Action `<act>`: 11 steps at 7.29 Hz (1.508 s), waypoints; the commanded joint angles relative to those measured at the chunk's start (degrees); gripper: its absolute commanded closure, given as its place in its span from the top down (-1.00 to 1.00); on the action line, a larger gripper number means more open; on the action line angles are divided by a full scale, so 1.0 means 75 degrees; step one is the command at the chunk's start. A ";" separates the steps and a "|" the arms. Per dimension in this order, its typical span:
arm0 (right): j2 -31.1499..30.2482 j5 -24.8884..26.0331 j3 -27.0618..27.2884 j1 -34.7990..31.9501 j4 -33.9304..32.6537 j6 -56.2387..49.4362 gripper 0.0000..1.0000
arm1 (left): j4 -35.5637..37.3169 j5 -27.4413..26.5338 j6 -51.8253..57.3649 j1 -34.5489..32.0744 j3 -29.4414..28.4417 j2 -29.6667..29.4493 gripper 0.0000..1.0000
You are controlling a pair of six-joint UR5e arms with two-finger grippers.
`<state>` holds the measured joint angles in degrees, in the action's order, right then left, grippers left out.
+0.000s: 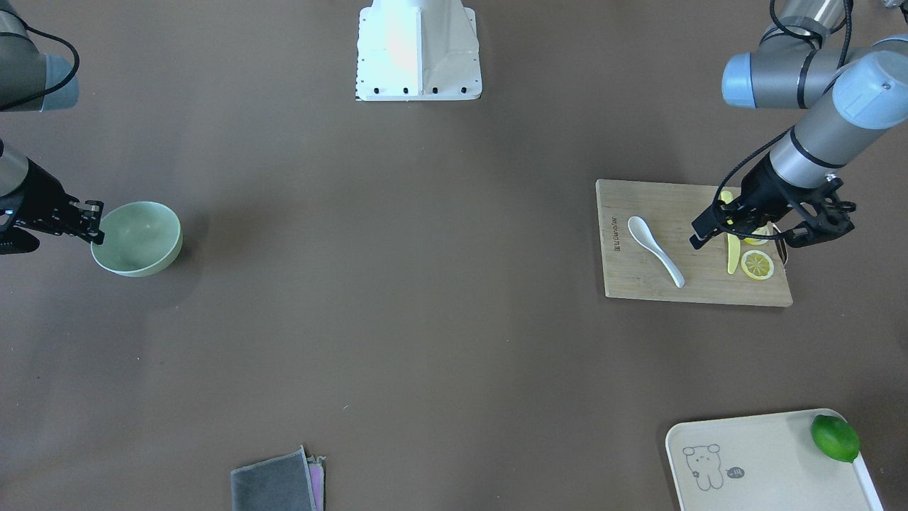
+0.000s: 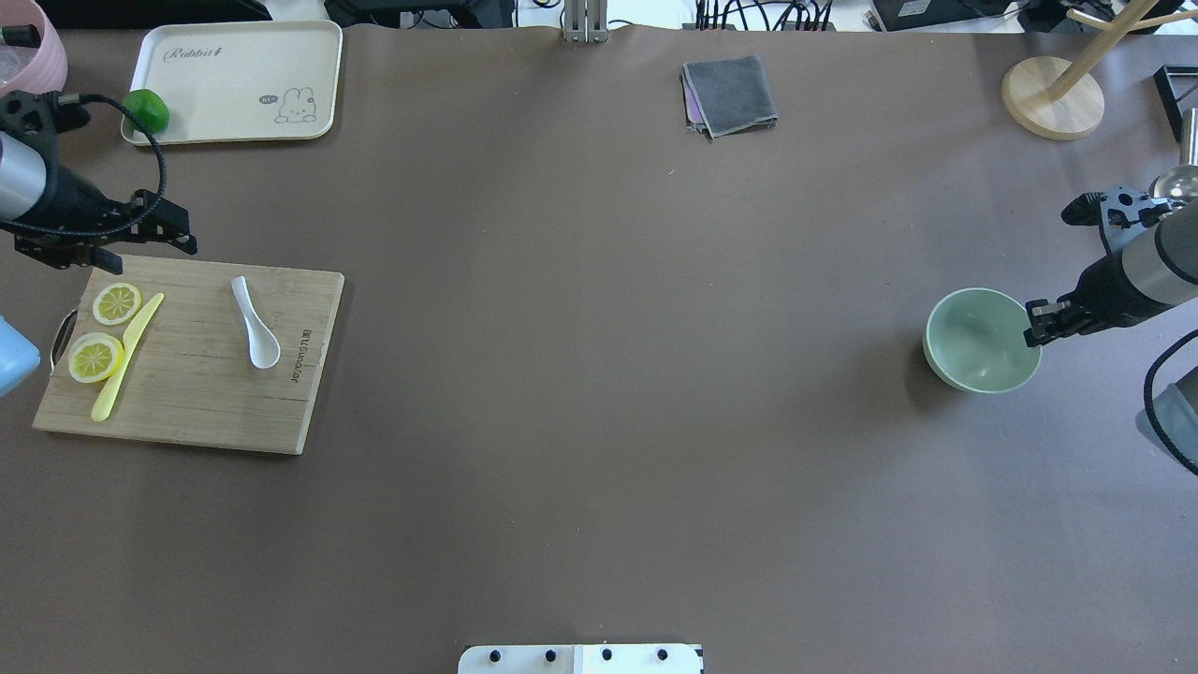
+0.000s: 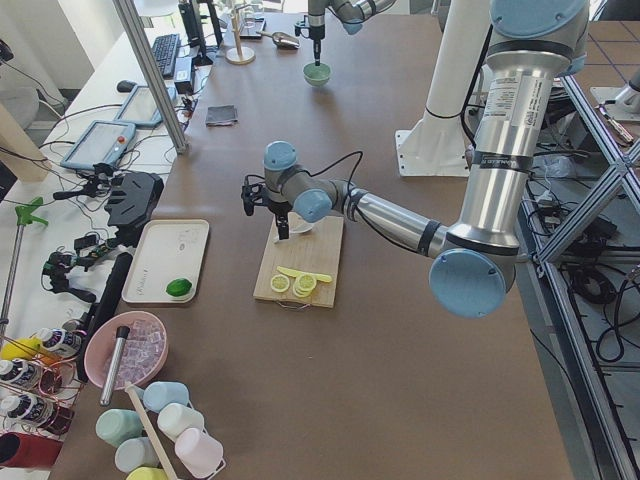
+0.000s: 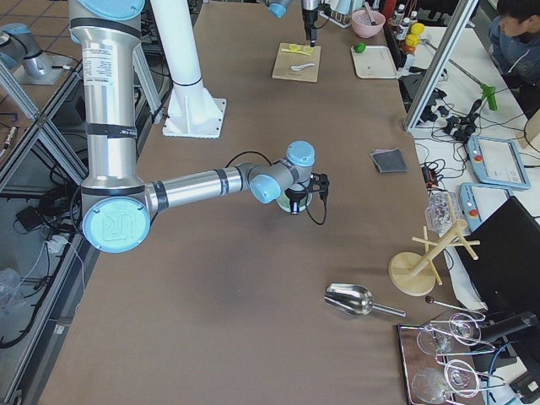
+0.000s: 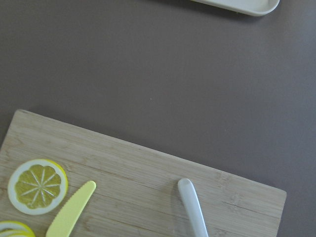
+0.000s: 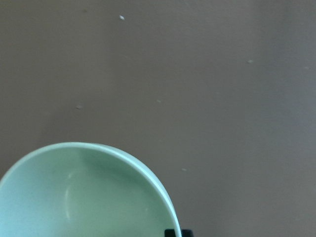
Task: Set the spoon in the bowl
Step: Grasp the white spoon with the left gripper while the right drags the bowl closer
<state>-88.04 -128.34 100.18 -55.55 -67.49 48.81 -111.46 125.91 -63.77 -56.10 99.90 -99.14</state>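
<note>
A brown table point(image 2: 599, 374) seen from above, robot arms entering at both sides.

At the far left, a cream tray point(image 2: 225, 89) with a rabbit drawing holds a green lime point(image 2: 148, 109) at its left end. Just in front of it, the left gripper point(image 2: 182, 239) hangs in the air over the far edge of a bamboo cutting board point(image 2: 201, 393), touching nothing. Its fingers are spread wide.

On the board's left part lie two lemon slices point(image 2: 117, 302), with a yellow plastic knife point(image 2: 126, 358) slanting beside them. To their right, apart from both, lies the white spoon point(image 2: 256, 323), flat on the wood with its scoop toward the robot and its handle pointing away. It is well apart from the bowl, at the table's opposite end.

Right of centre, at the far edge, sits a folded grey cloth point(image 2: 730, 94).

Toward the right stands the pale green bowl point(image 2: 973, 360), with nothing in it. The right gripper point(image 2: 1034, 323) meets its right-hand rim from above. The right wrist view shows a dark fingertip right at the rim, so the fingers appear to be pinching the rim.

In the far right corner is a wooden stand point(image 2: 1053, 98) with a round base.
</note>
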 commanded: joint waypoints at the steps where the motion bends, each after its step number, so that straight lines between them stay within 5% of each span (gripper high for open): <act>1: 0.1348 0.0176 0.0026 0.0966 -0.0071 0.2318 -1.00 | 0.0002 -0.0054 -0.0379 0.0505 -0.0135 -0.0070 0.62; 6: 0.3777 0.2143 -0.0452 0.3208 -0.0634 0.5186 -1.00 | -0.0033 -0.0804 -0.0486 0.0976 -0.0816 -0.0597 0.39; 11: 0.4472 0.2544 -0.1158 0.3703 -0.0552 0.5551 -1.00 | -0.0033 -0.0804 -0.0498 0.1023 -0.0886 -0.0597 0.09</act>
<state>-55.06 -110.05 91.81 -28.48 -71.66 89.79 -111.71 119.89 -67.43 -48.51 93.33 -103.64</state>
